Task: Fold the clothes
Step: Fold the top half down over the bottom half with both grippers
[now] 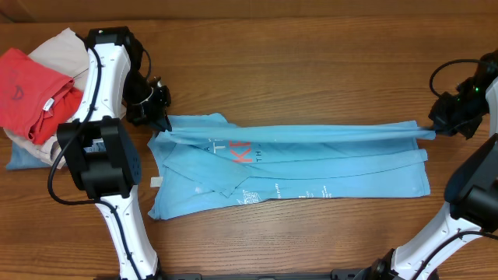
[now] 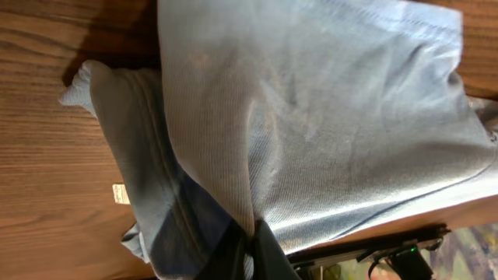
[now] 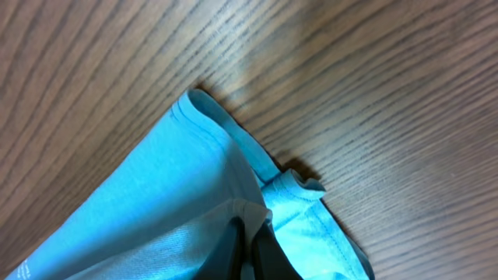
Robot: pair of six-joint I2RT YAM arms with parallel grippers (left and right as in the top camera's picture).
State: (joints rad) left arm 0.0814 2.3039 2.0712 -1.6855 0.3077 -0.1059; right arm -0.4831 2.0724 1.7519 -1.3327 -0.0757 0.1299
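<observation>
**Overhead.** The T-shirt (image 1: 311, 159) lies lengthwise across the middle of the surface (image 1: 311, 47), lettering facing up. Its upper part is drawn into a taut band running from one tool to the other. The left tool (image 1: 161, 120) is at the shirt's upper left corner, clamped on the cloth. The right tool (image 1: 437, 128) is at the far right end of the band, near the surface's right edge, likewise clamped on the cloth. A pile sits at the left edge of the surface, well apart from the shirt: a red shirt (image 1: 31, 89) on top, a beige garment (image 1: 62, 47) behind it, and blue denim (image 1: 23, 159) beneath. The left arm stands between the pile and the T-shirt.

**Left wrist.** The left tool (image 2: 250, 241) is closed tight, with T-shirt (image 2: 327, 117) cloth gathered into it and fanning away above. A folded edge of the shirt rests on the surface (image 2: 47, 194). A small label (image 2: 120, 194) shows at that edge.

**Right wrist.** The right tool (image 3: 253, 245) is closed tight on the T-shirt (image 3: 156, 202) just beside a hemmed corner. The hem curls over onto the bare surface (image 3: 350, 93).
</observation>
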